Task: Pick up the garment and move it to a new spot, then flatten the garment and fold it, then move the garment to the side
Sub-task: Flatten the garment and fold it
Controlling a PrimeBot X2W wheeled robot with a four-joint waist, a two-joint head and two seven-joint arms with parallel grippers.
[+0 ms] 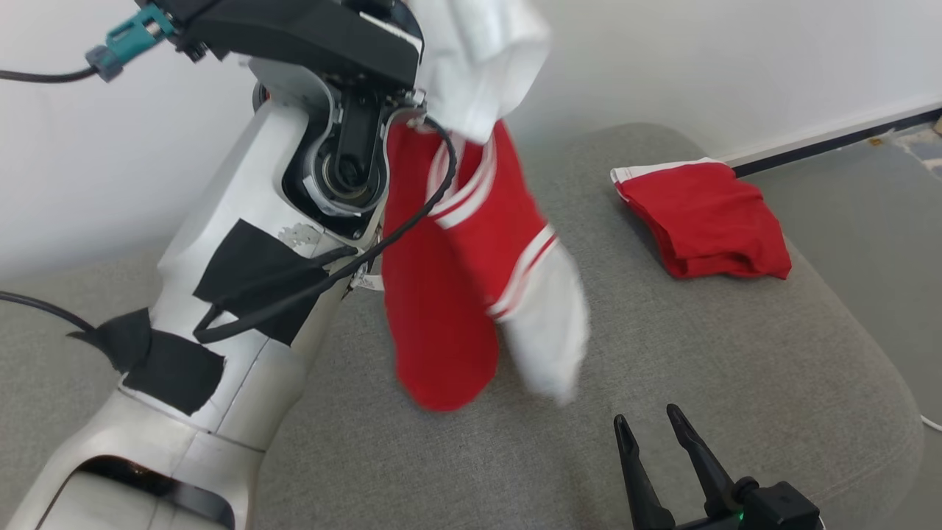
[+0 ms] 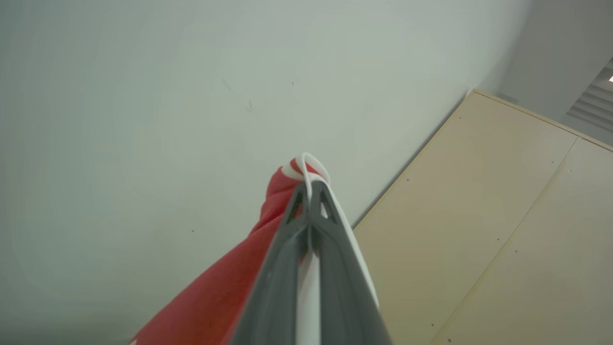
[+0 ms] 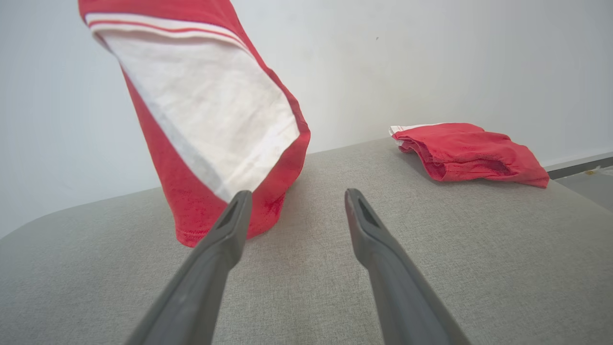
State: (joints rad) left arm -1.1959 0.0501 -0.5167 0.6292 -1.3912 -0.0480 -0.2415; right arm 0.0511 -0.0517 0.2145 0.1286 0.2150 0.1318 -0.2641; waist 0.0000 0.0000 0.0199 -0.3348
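In the head view we are dangling the garment (image 1: 441, 324) above the middle of the cushion (image 1: 736, 353), our right gripper (image 1: 647, 416) hovering at the cushion's front edge, jaws spread. In the left wrist view our left gripper (image 2: 310, 189) is pinching the garment's white edge. In the right wrist view it is hanging over the cushion, so we are judging the pick-up done, with placing, flattening, folding and moving aside left to do.

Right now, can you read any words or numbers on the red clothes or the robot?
None can be read.
A small white tag at the edge of the hanging garment: too blurred to read.
The folded red garment and the robot's pale arm: no writing shows.
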